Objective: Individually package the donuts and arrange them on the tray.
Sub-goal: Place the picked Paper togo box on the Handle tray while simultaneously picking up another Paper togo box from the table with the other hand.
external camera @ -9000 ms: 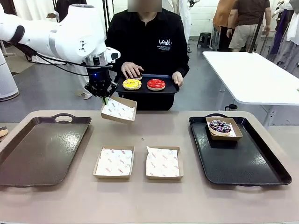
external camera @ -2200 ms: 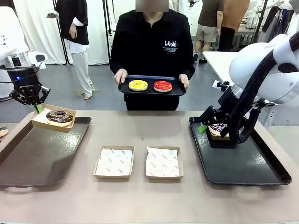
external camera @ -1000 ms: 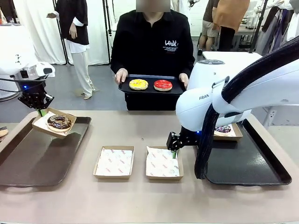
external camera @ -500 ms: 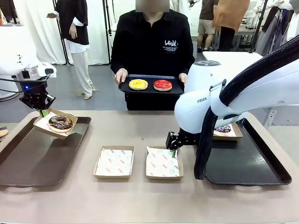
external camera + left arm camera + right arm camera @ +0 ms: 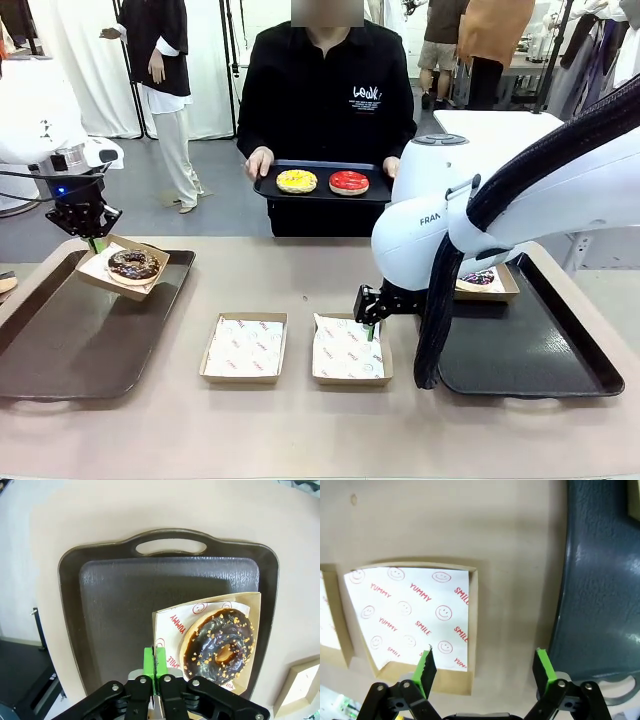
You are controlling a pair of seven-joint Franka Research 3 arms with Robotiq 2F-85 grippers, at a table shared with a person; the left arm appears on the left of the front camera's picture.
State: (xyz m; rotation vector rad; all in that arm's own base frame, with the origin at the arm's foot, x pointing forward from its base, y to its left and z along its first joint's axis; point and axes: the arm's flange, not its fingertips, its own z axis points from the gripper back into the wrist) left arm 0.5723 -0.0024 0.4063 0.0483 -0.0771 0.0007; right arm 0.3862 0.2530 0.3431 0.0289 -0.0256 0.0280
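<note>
A: State of left gripper (image 5: 155, 656)?
B: Clenched on the rim of a box (image 5: 172, 625). The chocolate donut (image 5: 218, 644) lies in it, just right of the fingers. The box hangs tilted over a corner of the left tray (image 5: 115, 600); contact cannot be told. Wrist vertical, fingers down.

A: Handling?
B: Judgement: donut soft, icing smears. Card is light and thin and flexes under a one-edge pinch. Take the rim only and keep it level, or the donut slides.

A: And right gripper (image 5: 485, 662)?
B: Spread wide, holding nothing, fingers down. The right wall of an empty box (image 5: 410, 610) lies between them. Arm reaches to the middle.

A: Others?
B: Yellow donut (image 5: 296, 181) and red donut (image 5: 348, 183) sit on the person's tray (image 5: 320, 197). The sprinkled donut (image 5: 478, 277) is boxed on the right tray (image 5: 540, 370).
</note>
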